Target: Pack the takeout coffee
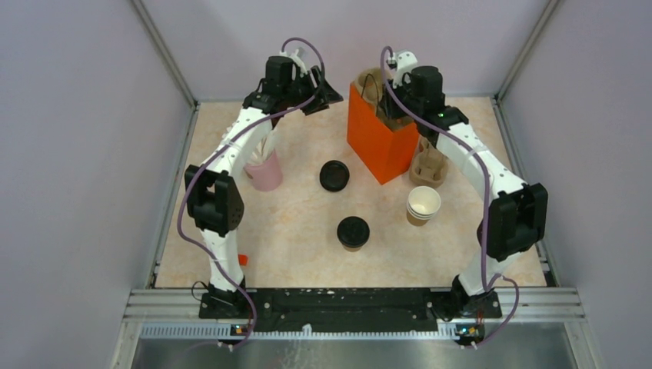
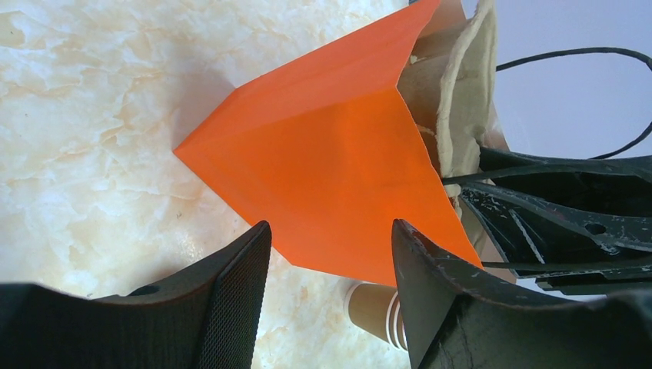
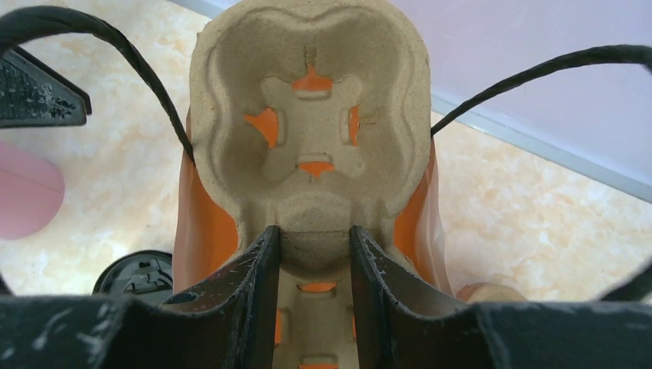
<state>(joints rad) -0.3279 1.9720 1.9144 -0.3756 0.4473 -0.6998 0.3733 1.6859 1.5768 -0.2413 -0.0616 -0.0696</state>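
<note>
The takeout coffee (image 1: 353, 232), a small brown cup with a black lid, stands upright at the table's front middle, apart from both grippers. The orange bag (image 1: 378, 140) stands open at the back. My right gripper (image 1: 394, 86) is above the bag's mouth, shut on a pulp cup carrier (image 3: 311, 123) that sits partly inside the bag (image 3: 201, 231). My left gripper (image 1: 320, 97) is open and empty, left of the bag. In the left wrist view its jaws stand wide apart (image 2: 330, 231), facing the bag's side (image 2: 338, 169).
A loose black lid (image 1: 334, 175) lies left of the bag. A stack of lidless brown cups (image 1: 423, 204) stands at the right. More pulp carriers (image 1: 428, 165) stand behind them. A pink cup (image 1: 264, 171) of stirrers stands at the left. Walls enclose the table.
</note>
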